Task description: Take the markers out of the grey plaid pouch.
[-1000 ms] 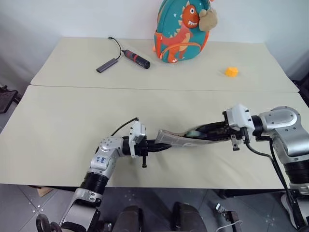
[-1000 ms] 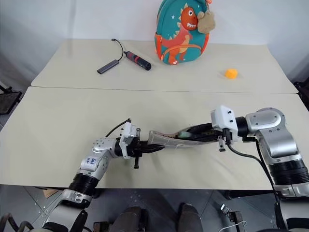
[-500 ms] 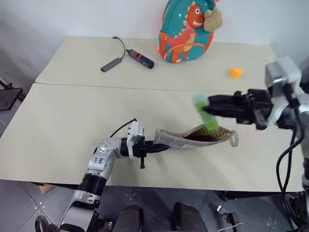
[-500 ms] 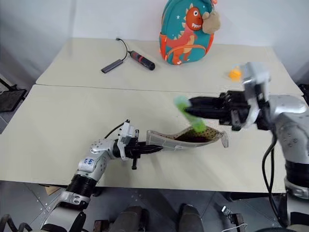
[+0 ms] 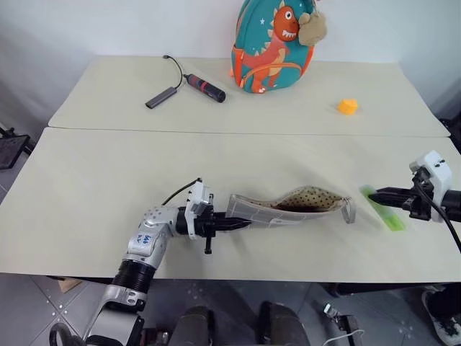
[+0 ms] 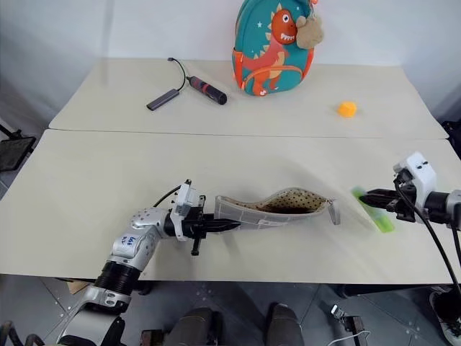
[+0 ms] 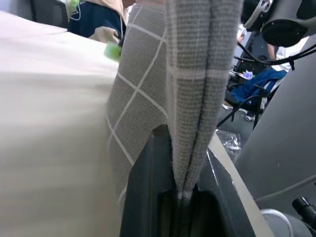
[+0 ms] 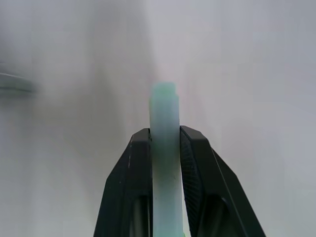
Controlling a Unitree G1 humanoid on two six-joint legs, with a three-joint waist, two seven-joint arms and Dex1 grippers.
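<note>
A: Start big. What carries everything?

B: Two beige benches. The near bench [image 5: 86, 194] fills the middle and lower frame, and the far bench [image 5: 302, 108] lies behind it, a seam between them.

A: And on the far one?

B: A teal backpack [image 5: 268, 45] with an orange dinosaur stands at the top centre. Left of it lies a red-and-black stick [image 5: 204, 87] on a cable, and at upper right sits a small orange block [image 5: 346, 107].

A: Where is the pouch?

B: The pouch [image 5: 287, 207] lies stretched across the lower centre of the near bench, its mouth gaping so the dotted lining shows. A cord loop hangs at its right end.

A: Who has hold of it?

B: The left claw [image 5: 234, 224], lower left of centre, is clenched on the pouch's left end. The left wrist view shows the grey plaid fabric pinched between both black fingers [image 7: 148, 197].

A: And the other arm?

B: The right claw [image 5: 380, 194] comes in from the right edge, just right of the pouch and apart from it. It grips the green marker [image 5: 382, 207]; the right wrist view shows the pale green barrel squeezed between its fingers [image 8: 133, 177]. The marker slants down to the right, low over the near bench; whether it touches I cannot tell.

A: A red marker?

B: I cannot make one out inside the pouch.
</note>
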